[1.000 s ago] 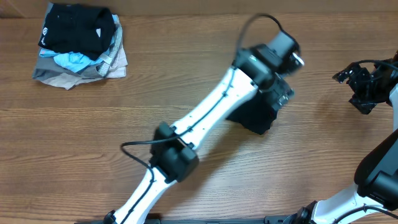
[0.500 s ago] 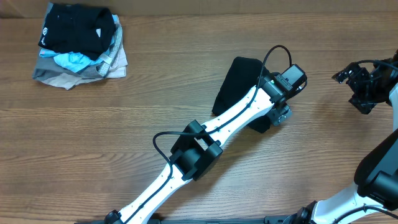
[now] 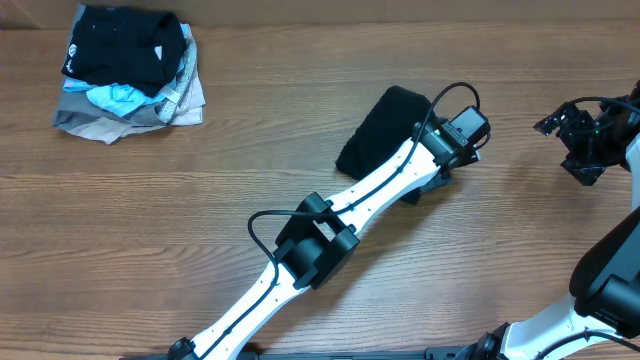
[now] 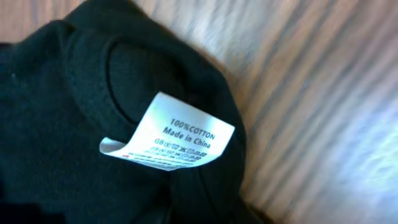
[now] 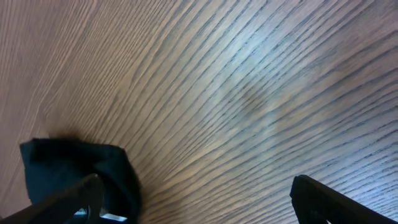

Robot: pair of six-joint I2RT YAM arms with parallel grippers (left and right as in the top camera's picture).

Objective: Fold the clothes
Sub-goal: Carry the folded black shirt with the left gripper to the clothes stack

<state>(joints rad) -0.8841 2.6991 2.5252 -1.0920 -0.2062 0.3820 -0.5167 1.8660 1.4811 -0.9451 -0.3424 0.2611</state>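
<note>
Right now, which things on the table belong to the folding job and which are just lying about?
Job: black garment, with its white label; stack of folded clothes, far left.
Lying about: nothing.

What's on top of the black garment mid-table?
The left arm lies across the black garment; a white label sits on its fabric. Its wrist covers the garment's right edge.
</note>
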